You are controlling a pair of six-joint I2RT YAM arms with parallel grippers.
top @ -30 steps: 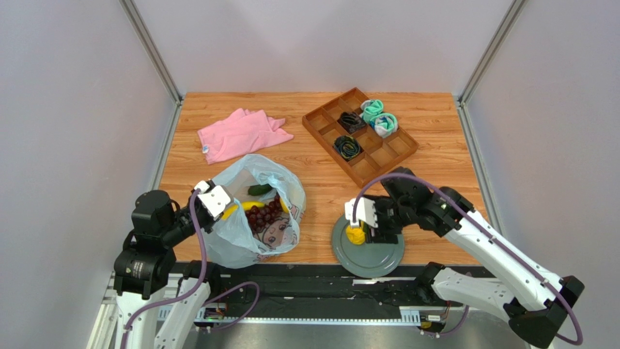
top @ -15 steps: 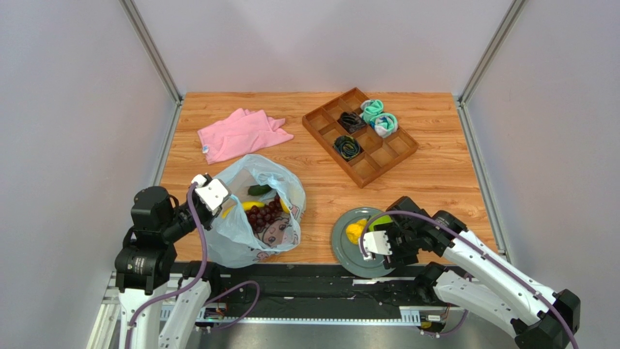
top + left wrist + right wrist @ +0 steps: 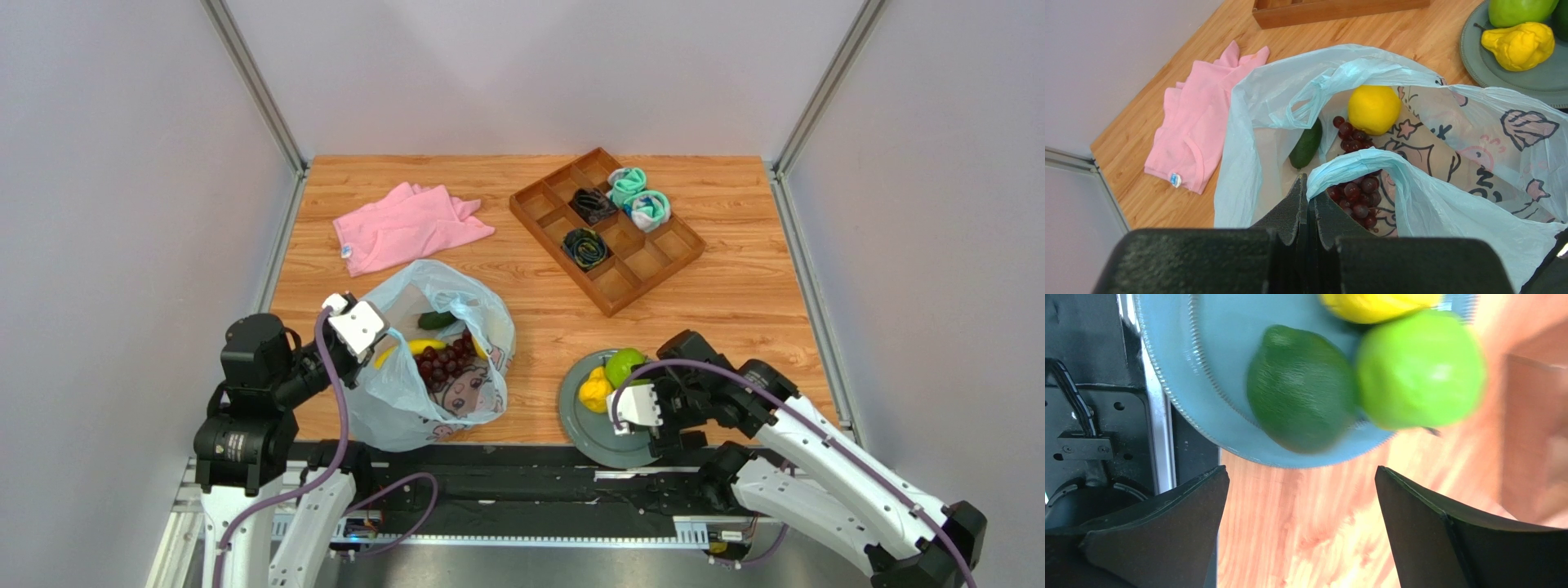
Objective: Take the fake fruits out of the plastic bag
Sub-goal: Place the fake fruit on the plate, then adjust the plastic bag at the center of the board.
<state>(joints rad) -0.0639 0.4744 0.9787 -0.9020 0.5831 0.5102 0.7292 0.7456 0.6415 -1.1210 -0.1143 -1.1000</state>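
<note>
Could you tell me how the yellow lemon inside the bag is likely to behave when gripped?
The lemon looks round and smooth, so it may roll or slip from a grip. It rests on the thin, crumpled plastic bag, which would probably give under a push.

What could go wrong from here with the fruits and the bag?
The apple and avocado sit close to the rim of the plate; another fruit set down could knock one off. The left end effector pinches only a thin fold of the bag; it may slip when the open right end effector reaches in for the grapes.
</note>
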